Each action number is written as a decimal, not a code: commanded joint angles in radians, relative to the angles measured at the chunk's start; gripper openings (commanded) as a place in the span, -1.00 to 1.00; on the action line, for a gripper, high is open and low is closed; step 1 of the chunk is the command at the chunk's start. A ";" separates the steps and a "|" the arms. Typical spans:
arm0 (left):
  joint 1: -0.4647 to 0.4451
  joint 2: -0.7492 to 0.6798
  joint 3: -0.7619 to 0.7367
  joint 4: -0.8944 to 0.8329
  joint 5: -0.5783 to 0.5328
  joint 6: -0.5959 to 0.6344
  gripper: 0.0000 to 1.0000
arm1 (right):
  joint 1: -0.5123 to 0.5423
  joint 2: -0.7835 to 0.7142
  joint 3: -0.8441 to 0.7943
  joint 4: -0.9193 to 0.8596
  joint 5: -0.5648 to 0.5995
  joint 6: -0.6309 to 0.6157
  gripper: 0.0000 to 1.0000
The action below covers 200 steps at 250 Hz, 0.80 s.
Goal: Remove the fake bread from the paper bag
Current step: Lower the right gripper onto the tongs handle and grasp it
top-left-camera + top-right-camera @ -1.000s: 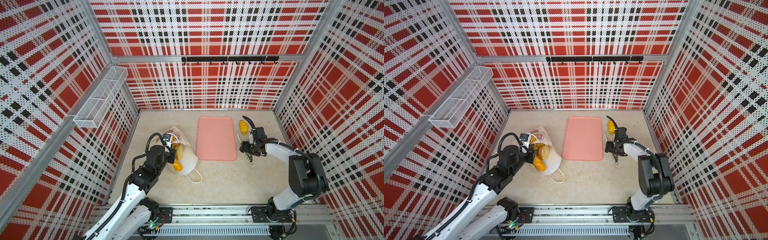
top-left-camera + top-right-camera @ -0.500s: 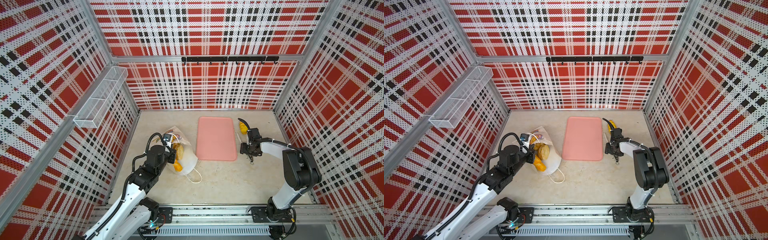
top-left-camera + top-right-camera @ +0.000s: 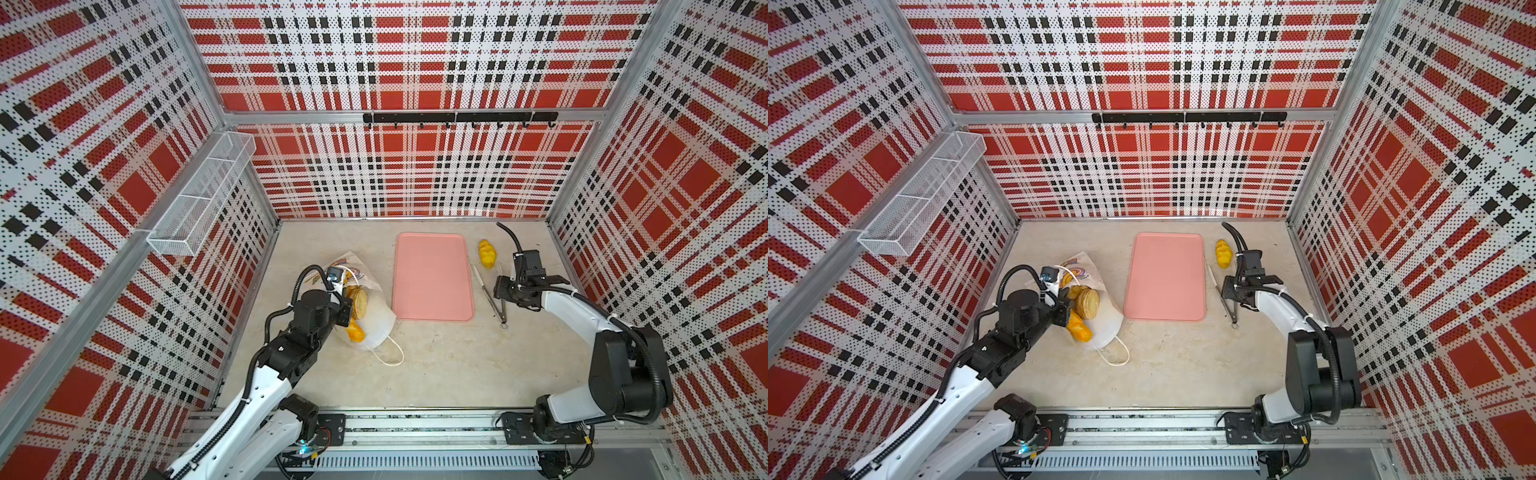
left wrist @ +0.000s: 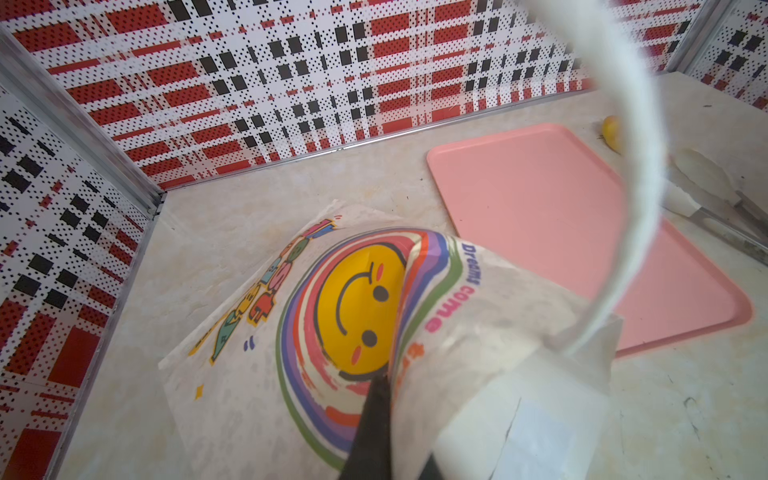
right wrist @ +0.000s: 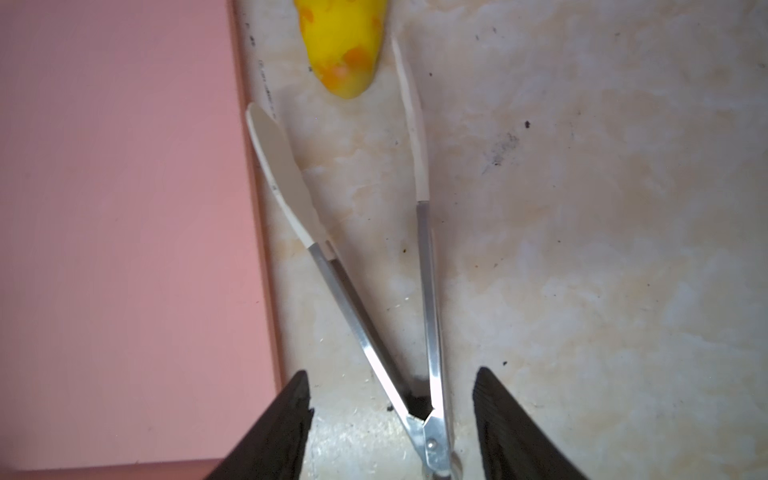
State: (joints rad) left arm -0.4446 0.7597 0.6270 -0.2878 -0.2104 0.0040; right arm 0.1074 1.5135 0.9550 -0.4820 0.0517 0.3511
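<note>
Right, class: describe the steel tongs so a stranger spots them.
Find the flat pink tray. Off its right edge lie the steel tongs with white tips, spread in a V. Unlike the yellow toy bread nearby, they are metal.

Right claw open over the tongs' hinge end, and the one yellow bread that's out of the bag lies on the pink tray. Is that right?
Not quite. The yellow bread lies on the bare table beside the pink tray, not on it; both top views show the gap. The rest holds: the right claw is open over the hinge end of the tongs.
</note>
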 commanded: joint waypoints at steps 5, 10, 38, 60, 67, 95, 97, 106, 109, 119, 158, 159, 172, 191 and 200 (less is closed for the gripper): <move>-0.007 -0.014 0.007 0.022 0.010 -0.009 -1.00 | -0.020 0.098 0.060 -0.019 0.035 -0.012 0.18; -0.006 -0.015 0.009 0.022 0.010 -0.010 -1.00 | -0.020 0.115 0.069 -0.022 0.037 -0.015 0.17; -0.007 -0.016 0.007 0.022 0.009 -0.010 -1.00 | -0.021 0.196 0.115 -0.035 0.032 -0.024 0.08; -0.008 -0.016 0.009 0.022 0.008 -0.009 -1.00 | -0.021 0.251 0.145 -0.049 0.045 -0.033 -0.01; -0.006 -0.016 0.007 0.022 0.010 -0.009 -1.00 | -0.024 0.265 0.148 -0.050 0.049 -0.035 -0.07; -0.007 -0.016 0.009 0.023 0.011 -0.011 -1.00 | -0.032 0.312 0.155 -0.055 0.030 -0.043 -0.36; -0.008 -0.016 0.008 0.023 0.012 -0.010 -1.00 | -0.033 0.313 0.154 -0.055 0.027 -0.043 -0.39; -0.008 -0.016 0.008 0.024 0.011 -0.010 -1.00 | -0.034 0.315 0.148 -0.054 0.021 -0.043 -0.54; -0.007 -0.016 0.008 0.024 0.011 -0.010 -1.00 | -0.034 0.312 0.144 -0.052 0.019 -0.043 -0.59; -0.007 -0.015 0.009 0.024 0.012 -0.010 -1.00 | -0.033 0.299 0.128 -0.047 0.014 -0.043 -0.70; -0.007 -0.016 0.008 0.023 0.015 -0.011 -1.00 | -0.044 0.192 0.058 -0.029 0.008 -0.044 -1.00; -0.007 -0.015 0.008 0.023 0.015 -0.010 -1.00 | -0.045 0.188 0.056 -0.028 0.008 -0.044 -1.00; -0.007 -0.016 0.010 0.023 0.017 -0.011 -1.00 | -0.054 0.145 0.036 -0.029 0.001 -0.046 -1.00; -0.006 -0.016 0.009 0.023 0.019 -0.011 -1.00 | -0.072 0.078 0.001 -0.020 -0.026 -0.049 -1.00; -0.008 -0.018 0.008 0.023 0.019 -0.011 -1.00 | -0.084 0.050 -0.012 -0.016 -0.043 -0.050 -1.00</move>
State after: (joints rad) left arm -0.4446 0.7582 0.6270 -0.2878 -0.2096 0.0040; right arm 0.0532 1.6756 0.9718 -0.5274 0.0498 0.3073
